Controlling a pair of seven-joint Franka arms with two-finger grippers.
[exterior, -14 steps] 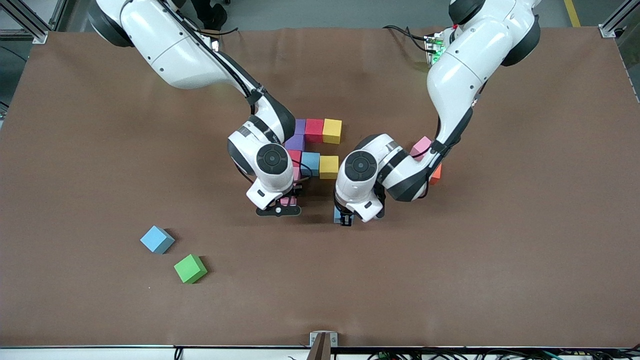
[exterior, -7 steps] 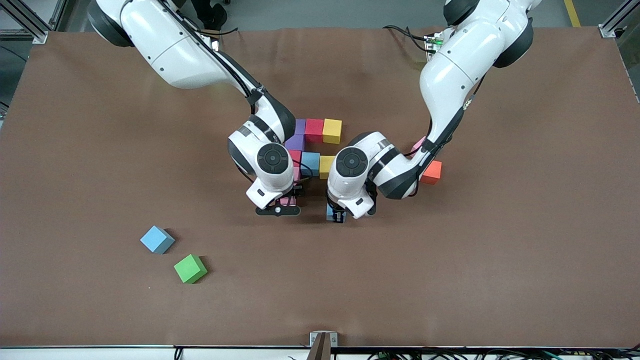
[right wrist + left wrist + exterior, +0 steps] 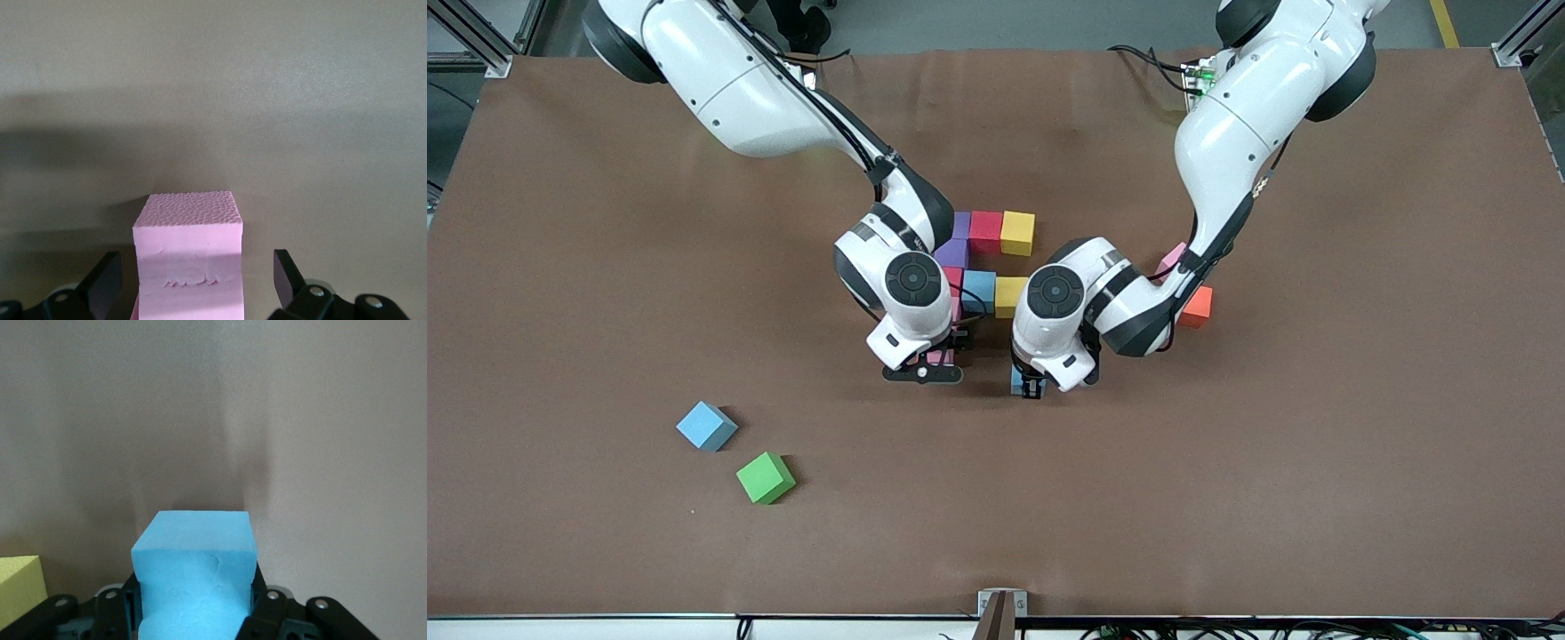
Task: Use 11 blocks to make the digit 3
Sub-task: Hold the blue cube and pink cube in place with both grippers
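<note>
My left gripper [image 3: 1027, 384] is shut on a light blue block [image 3: 195, 567], low over the table just nearer the front camera than the yellow block [image 3: 1009, 296]. My right gripper [image 3: 935, 360] stands open around a pink block [image 3: 189, 253] resting on the table, with gaps between it and both fingers [image 3: 288, 273]. The partial figure holds purple [image 3: 960, 224], red [image 3: 985, 231] and yellow [image 3: 1017, 233] blocks in one bar, a purple block [image 3: 951, 255], then red [image 3: 953, 277], light blue [image 3: 978, 290] and yellow blocks. An orange block [image 3: 1197, 305] and another pink block [image 3: 1172, 260] lie by the left arm.
A loose light blue block [image 3: 706, 426] and a green cube [image 3: 765, 477] lie toward the right arm's end, nearer the front camera. Brown table [image 3: 1227, 489] surface stretches around the figure. The two wrists hang close together over the figure.
My left gripper has carried the light blue block a little toward the right arm's end, closer to the pink block. The right gripper has stayed in place.
</note>
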